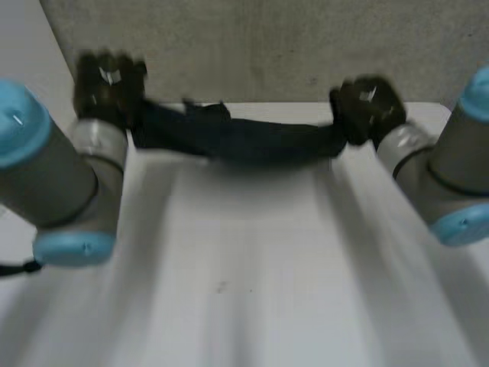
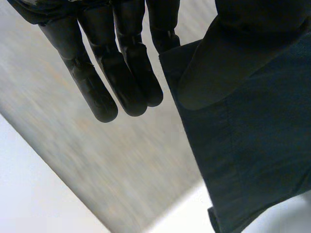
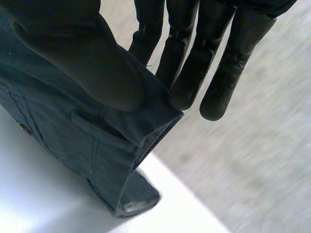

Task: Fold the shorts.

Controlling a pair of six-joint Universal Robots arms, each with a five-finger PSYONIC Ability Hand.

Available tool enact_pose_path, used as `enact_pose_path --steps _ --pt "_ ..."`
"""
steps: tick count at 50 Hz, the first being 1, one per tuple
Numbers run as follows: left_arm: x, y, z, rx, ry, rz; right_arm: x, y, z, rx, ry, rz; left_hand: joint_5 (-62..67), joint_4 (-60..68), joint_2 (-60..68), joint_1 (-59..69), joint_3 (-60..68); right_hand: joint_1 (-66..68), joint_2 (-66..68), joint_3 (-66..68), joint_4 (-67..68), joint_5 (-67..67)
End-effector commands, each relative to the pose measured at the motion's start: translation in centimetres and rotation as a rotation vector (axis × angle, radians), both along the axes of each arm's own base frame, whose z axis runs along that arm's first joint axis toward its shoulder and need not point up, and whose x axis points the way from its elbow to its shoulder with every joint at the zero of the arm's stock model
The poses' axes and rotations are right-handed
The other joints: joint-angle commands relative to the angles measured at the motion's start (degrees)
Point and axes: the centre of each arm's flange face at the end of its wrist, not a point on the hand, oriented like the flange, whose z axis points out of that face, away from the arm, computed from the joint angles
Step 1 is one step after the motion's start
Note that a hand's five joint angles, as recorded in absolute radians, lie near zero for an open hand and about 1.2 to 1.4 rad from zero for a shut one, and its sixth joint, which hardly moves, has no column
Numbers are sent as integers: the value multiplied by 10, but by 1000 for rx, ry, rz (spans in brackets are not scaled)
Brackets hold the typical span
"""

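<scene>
The left hand point(image 2: 99, 77) holds one end of the shorts point(image 2: 257, 160). Its thumb point(image 2: 214, 68) lies flat on the dark cloth and one finger runs behind the cloth's edge, so the cloth is pinched. The other fingers point(image 2: 129, 73) are straight and bare beside that edge.

The right hand point(image 3: 218, 73) holds the other end the same way. Its thumb point(image 3: 82, 63) presses down on the band of the shorts point(image 3: 97, 141), and some of its straight fingers point(image 3: 182, 73) go behind the folded corner.

In the head view the left hand point(image 1: 107, 84) and right hand point(image 1: 367, 107) are well apart, each near a far corner of the table point(image 1: 244, 275). The shorts point(image 1: 237, 138) hang between them as a long dark strip that sags a little in the middle, along the table's far edge. In the right wrist view the lowest fold of cloth seems to rest on the white top.

Past that edge is a grey surface point(image 1: 267, 46). From the shorts towards the robot the tabletop lies bare, and the arms run along its two sides.

On the cloth near the right thumb are a belt loop point(image 3: 87, 121) and stitched seams. A small pale dot point(image 3: 22, 127) sits further along, too small to read.
</scene>
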Motion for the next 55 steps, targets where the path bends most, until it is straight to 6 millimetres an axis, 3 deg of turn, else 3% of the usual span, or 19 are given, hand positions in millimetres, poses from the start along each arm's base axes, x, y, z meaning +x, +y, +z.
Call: enact_pose_path --steps 1,5,16,25,28,31,32,33,34,38,43,46,52,55 --pt "8 22 -97 278 -158 -6 -1 30 -81 265 215 47 123 112 113 160 118 247 128 112 118 130" --pt "17 41 -113 378 -221 -8 -9 49 -94 351 270 65 123 112 113 160 118 247 128 112 118 130" --pt "45 97 -81 543 -310 -26 -26 90 -65 397 324 81 123 112 113 160 118 247 128 112 118 130" --pt "53 169 -63 648 -421 -154 -49 143 -48 518 554 170 123 112 113 160 118 247 128 112 118 130" --pt "55 180 -65 659 -438 -172 -57 155 -48 553 598 185 123 112 113 160 118 247 128 112 118 130" --pt "58 185 -72 676 -451 -177 -63 153 -52 561 598 170 123 112 113 160 118 247 128 112 118 130" --pt "57 185 -73 677 -450 -181 -63 153 -55 557 590 173 62 50 51 99 56 247 128 112 118 130" --pt "56 182 -74 664 -440 -180 -64 153 -56 556 585 173 -218 -230 -229 -182 -224 247 128 112 118 130" --pt "54 179 -73 652 -431 -183 -63 152 -58 551 578 176 -326 -338 -337 -289 -332 247 128 112 118 130" --pt "40 156 -60 526 -342 -185 -62 150 -65 523 543 183 -512 -524 -523 -475 -518 247 128 112 118 130" --pt "32 106 -43 366 -220 -135 -62 147 -70 495 512 172 -479 -490 -490 -442 -485 247 128 112 118 130" --pt "23 76 -42 302 -172 -192 -62 148 -74 494 494 163 -400 -411 -410 -363 -406 247 128 112 118 130" --pt "-1 20 -66 309 -156 -352 -63 148 -81 489 474 153 -317 -329 -328 -280 -323 247 128 112 118 130" --pt "-8 1 -78 331 -156 -362 -63 148 -83 479 473 151 -310 -322 -321 -274 -316 247 128 112 118 130"
